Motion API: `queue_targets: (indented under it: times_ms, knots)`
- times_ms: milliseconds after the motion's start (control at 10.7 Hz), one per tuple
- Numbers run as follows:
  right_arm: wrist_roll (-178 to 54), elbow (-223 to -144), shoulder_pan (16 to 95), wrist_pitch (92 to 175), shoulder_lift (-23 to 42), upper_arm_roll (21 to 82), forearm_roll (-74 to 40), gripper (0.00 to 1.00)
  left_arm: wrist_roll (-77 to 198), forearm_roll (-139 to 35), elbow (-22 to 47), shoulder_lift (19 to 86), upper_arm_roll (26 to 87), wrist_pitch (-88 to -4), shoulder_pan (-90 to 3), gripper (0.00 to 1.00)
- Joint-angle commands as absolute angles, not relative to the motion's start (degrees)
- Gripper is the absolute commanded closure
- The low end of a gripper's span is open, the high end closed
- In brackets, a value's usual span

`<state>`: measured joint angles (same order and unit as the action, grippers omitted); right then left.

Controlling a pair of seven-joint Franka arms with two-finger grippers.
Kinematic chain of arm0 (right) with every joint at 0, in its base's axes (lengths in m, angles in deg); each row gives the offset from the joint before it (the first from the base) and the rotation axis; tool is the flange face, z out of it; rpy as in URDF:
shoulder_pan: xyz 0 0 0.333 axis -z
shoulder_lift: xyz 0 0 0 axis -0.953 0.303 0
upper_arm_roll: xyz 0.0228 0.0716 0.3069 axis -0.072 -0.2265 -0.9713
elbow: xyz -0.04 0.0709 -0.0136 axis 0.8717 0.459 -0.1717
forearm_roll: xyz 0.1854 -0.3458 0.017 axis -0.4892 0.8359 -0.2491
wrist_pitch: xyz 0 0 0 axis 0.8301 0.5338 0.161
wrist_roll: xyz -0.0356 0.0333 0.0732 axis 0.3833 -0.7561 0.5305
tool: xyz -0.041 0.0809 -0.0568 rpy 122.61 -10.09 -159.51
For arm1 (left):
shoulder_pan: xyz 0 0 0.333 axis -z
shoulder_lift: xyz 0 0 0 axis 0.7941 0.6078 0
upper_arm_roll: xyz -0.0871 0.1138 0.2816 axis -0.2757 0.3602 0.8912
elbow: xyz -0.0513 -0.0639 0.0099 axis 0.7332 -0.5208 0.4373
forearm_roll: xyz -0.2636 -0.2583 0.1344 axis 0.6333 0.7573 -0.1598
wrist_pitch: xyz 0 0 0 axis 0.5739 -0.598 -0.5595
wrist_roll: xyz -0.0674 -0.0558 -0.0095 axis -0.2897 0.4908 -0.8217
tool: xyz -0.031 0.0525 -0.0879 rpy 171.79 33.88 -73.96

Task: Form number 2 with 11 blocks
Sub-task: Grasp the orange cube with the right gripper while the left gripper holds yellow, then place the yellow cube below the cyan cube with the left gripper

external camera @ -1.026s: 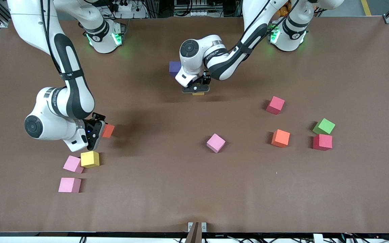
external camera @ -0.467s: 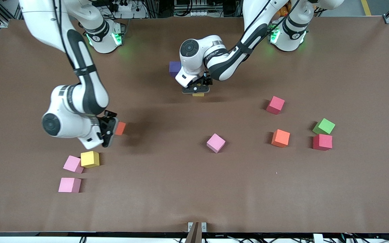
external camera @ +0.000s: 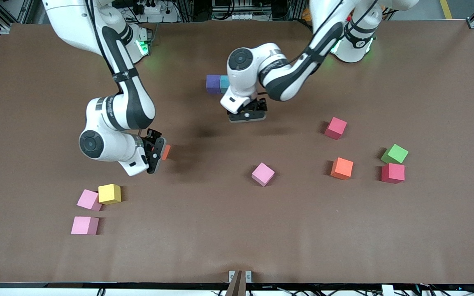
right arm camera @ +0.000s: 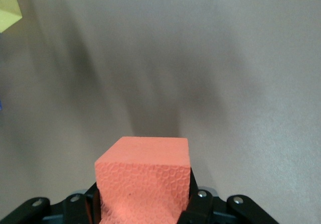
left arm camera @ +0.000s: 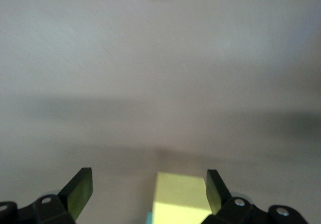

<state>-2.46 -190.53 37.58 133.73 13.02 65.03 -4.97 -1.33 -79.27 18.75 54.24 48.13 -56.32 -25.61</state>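
right gripper [external camera: 157,151] carries an orange block [external camera: 166,152] clamped in its jaws, over the counter [external camera: 204,230] at nine o'clock. left gripper [external camera: 248,116], jaws wide and empty, hangs over a yellow block [left arm camera: 178,198] beside the purple block [external camera: 212,83] and cyan block [external camera: 224,84] at twelve.

1. A purple block [external camera: 212,83] and a cyan-blue block [external camera: 224,84] sit touching in a row near the robots' bases.
2. A yellow block [left arm camera: 179,198] lies flat below the left arm's wrist, beside the cyan-blue one.
3. An orange block [external camera: 166,152] is up in the air, clamped by the right gripper [external camera: 157,151].
4. Another yellow block [external camera: 109,193] touches a light pink block [external camera: 88,200]; a second light pink block [external camera: 84,225] lies nearer the front camera.
5. A tilted pink block [external camera: 263,174] sits mid-table.
6. A rose-red block [external camera: 335,128] and a second orange block [external camera: 342,168] rest apart toward the left arm's end.
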Motion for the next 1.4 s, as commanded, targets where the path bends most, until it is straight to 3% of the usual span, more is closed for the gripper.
queue_targets:
  times_ms: [0,280,746,1120,1306]
  knots:
    - [-6.6,-191.7,35.5,134.7,11.1,65.3,-6.1,0.87,1.4,-80.5,19.9,49.6,46.9,-54.5,-31.3,0.00]
    - [-7.9,-192.2,33.0,136.2,11.2,65.3,-7.6,0.87,11.1,-80.0,19.8,47.5,46.9,-53.5,-39.5,0.00]
    - [-6.8,-199.8,20.7,149.8,10.0,65.5,-7.3,0.87,22.1,-81.7,20.6,46.8,47.5,-48.4,-49.2,0.00]
    - [-5.3,-209.7,11.7,161.9,7.4,65.4,-7.2,0.87,42.8,-81.7,27.3,40.1,47.5,-50.0,-56.8,0.00]
    - [-4.3,-210.6,8.1,162.2,7.3,65.5,-7.3,0.87,50.8,-81.7,32.3,37.4,47.6,-54.5,-60.1,0.00]
